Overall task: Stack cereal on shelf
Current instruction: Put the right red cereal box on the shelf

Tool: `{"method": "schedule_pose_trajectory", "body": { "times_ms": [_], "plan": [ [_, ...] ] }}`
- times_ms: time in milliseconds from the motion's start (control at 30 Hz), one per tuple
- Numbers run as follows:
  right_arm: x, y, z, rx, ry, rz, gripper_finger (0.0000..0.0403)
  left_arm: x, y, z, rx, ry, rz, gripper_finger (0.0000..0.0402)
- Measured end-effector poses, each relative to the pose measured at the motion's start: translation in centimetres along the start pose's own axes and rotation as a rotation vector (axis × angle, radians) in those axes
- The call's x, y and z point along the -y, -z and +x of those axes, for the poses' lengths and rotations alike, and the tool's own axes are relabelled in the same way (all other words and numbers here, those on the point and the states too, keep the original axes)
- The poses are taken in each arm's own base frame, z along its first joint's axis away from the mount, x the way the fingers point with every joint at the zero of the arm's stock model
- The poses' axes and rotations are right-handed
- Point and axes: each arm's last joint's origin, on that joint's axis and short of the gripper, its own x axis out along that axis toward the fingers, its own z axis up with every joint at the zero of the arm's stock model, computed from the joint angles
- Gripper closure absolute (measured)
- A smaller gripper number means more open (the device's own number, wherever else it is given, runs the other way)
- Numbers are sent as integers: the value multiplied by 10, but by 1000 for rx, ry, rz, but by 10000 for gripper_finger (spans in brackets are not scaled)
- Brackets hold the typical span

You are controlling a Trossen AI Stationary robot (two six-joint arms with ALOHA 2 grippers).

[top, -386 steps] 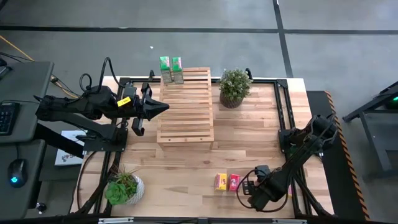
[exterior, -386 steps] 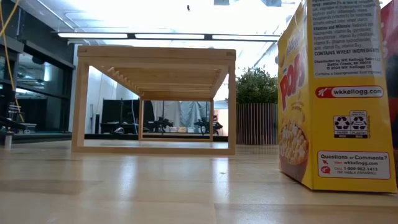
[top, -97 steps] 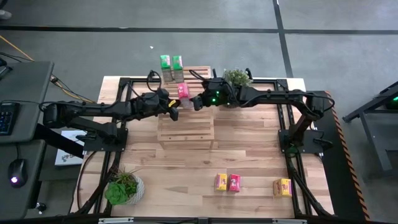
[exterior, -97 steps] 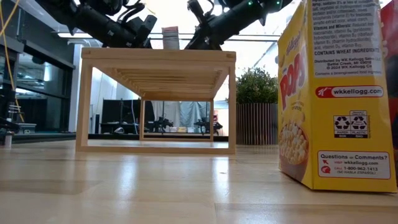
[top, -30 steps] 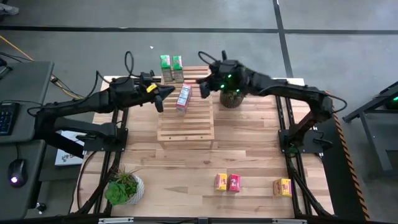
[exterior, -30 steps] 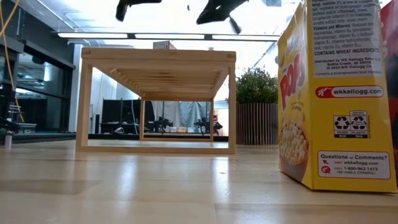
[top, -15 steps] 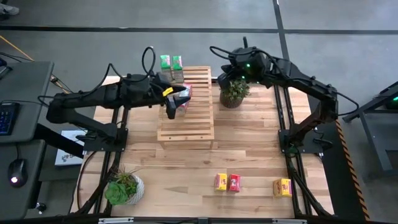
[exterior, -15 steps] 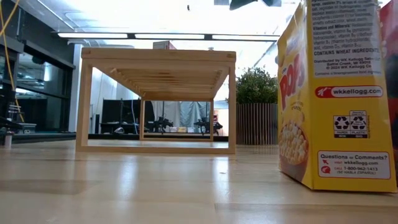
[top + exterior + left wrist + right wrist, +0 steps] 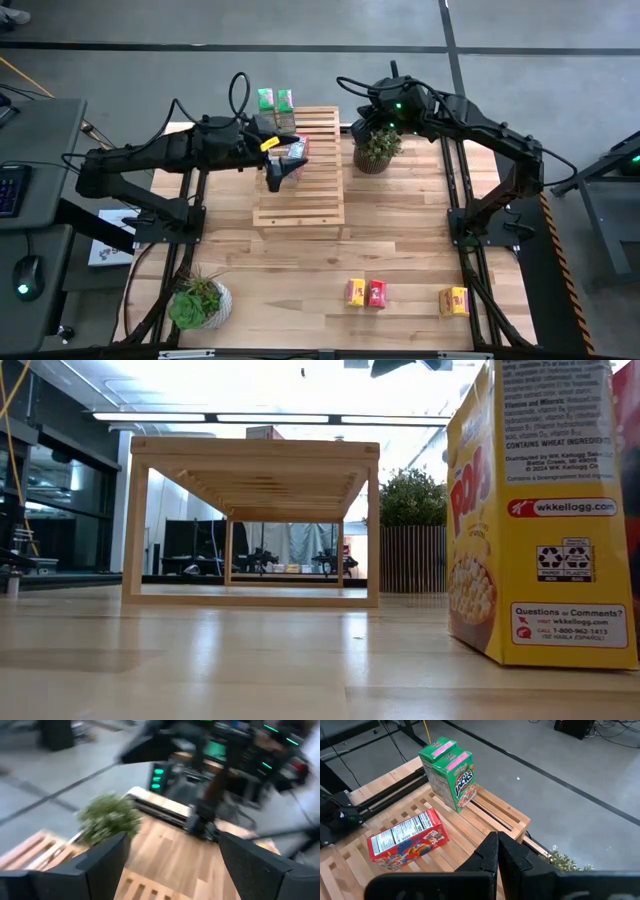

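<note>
The shelf [image 9: 300,180] stands at the table's far middle; the low view shows its underside [image 9: 250,465]. Two green cereal boxes [image 9: 275,100] stand upright on its far left corner [image 9: 447,767]. A red cereal box [image 9: 297,150] lies flat on the slats [image 9: 407,840]. My left gripper [image 9: 278,172] hangs open above the shelf, just left of the red box, with nothing between its fingers [image 9: 172,865]. My right gripper [image 9: 356,118] is shut and empty, raised over the shelf's far right corner [image 9: 497,845].
A potted plant [image 9: 378,140] stands right of the shelf, under my right arm. Another plant [image 9: 200,300] sits near left. Two yellow boxes [image 9: 355,292] [image 9: 454,300] and a red one [image 9: 377,293] stand near the front edge. One yellow box [image 9: 530,510] fills the low view's right.
My left gripper has moved right over the shelf to the red box's left side, gone down a little and opened. My right gripper has drawn back from the box toward the table's far right and gone up, now shut. The red box now lies on the slats.
</note>
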Motion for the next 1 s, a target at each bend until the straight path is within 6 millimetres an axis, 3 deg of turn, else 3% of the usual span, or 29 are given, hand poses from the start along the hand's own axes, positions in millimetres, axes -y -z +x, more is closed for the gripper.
{"method": "schedule_pose_trajectory", "body": {
  "times_ms": [100, 267, 400, 567, 800, 1000],
  "plan": [
    [0, 0, 0, 0, 0, 6, 403, -4, 5, 6, -40, -110, -96, 98],
    [0, 0, 0, 3, 8, 20, 403, -11, -1, 17, -261, -279, -158, 98],
    [1, 0, 0, 10, 30, 21, 403, -13, 3, 43, -426, -381, -144, 98],
    [1, 0, 0, 11, 36, 24, 403, -18, 23, 77, -555, -471, -145, 98],
    [1, 0, 0, 12, 36, 25, 403, -31, 33, 90, -557, -640, -202, 98],
    [1, 0, 0, 11, 36, 25, 403, -33, 34, 91, -541, -656, -240, 98]
  ]
}}
